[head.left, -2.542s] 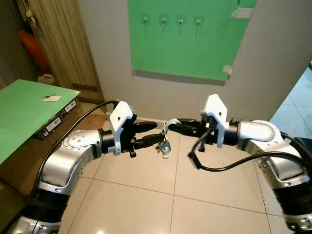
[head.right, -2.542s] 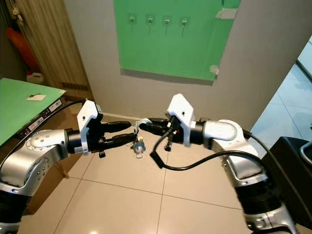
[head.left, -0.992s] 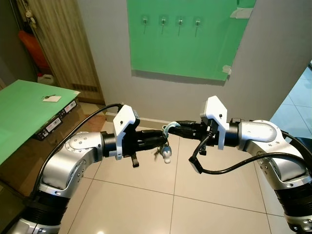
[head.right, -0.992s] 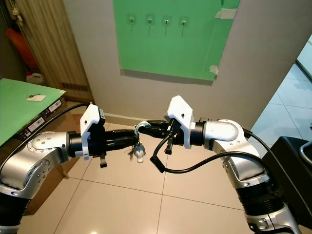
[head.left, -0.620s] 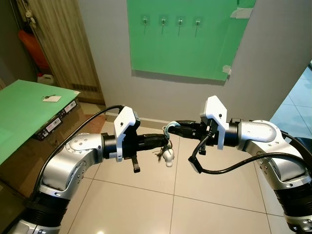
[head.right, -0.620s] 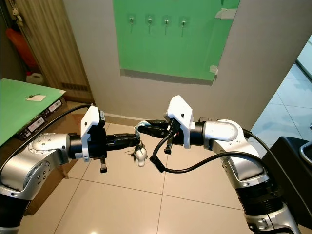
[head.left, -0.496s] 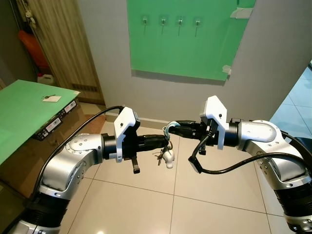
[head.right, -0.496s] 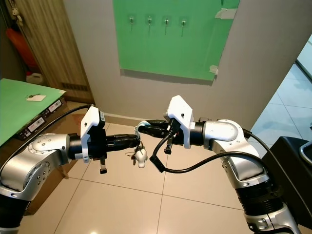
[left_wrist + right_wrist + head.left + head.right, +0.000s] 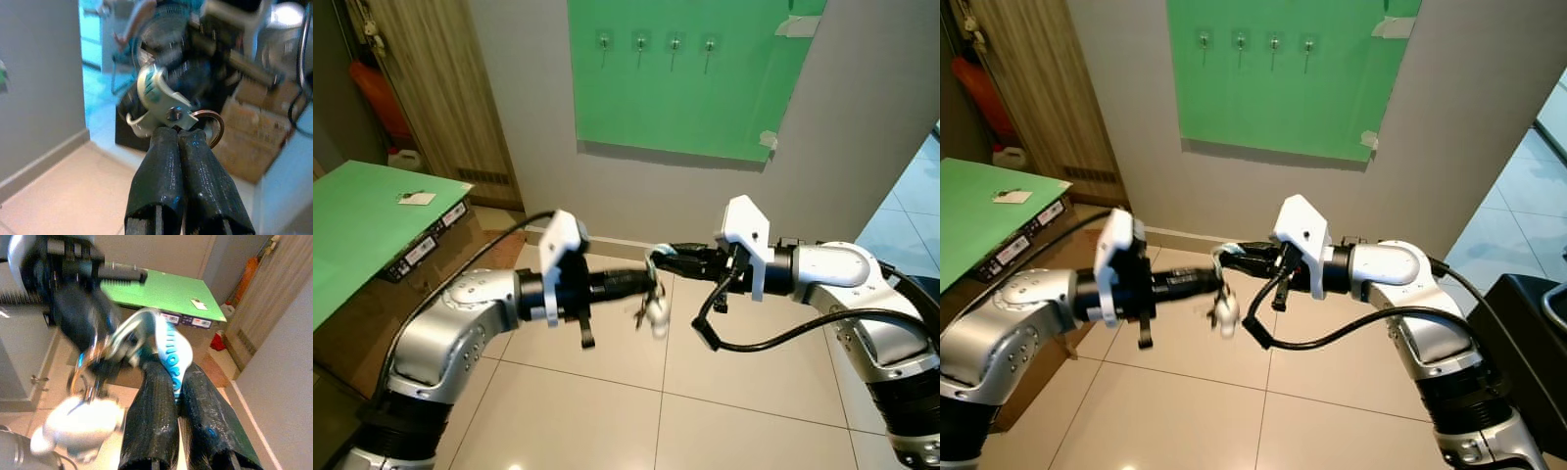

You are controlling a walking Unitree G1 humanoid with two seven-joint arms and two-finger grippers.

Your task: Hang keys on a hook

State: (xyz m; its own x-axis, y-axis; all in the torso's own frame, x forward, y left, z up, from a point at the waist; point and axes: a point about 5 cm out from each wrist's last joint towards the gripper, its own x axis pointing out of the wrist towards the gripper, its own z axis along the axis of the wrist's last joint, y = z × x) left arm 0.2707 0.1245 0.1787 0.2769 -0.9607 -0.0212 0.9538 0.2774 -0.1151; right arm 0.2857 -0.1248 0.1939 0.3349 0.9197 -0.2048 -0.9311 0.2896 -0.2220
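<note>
The keys (image 9: 656, 311) are a bunch on a white strap with teal lettering (image 9: 157, 95), with a brass ring (image 9: 211, 128) and a white charm (image 9: 80, 423), held in mid-air in front of me. My left gripper (image 9: 650, 285) is shut on the strap's lower end. My right gripper (image 9: 664, 258) comes in from the other side and is shut on the strap's lettered part (image 9: 168, 355). The charm hangs below both and is blurred. Several hooks (image 9: 640, 41) sit in a row on a green board (image 9: 695, 98) on the wall ahead, well above both grippers.
A green-topped table (image 9: 352, 225) with a small white tag (image 9: 416, 198) stands at my left. Behind it are a wooden door (image 9: 440, 88) and a white jug (image 9: 404, 157). A black object (image 9: 1528, 323) is at the far right. Tiled floor lies below.
My left gripper, open beside the keys 2.5 s ago, has turned and shut on the bunch. The white charm has swung slightly to the right. The right arm has hardly moved.
</note>
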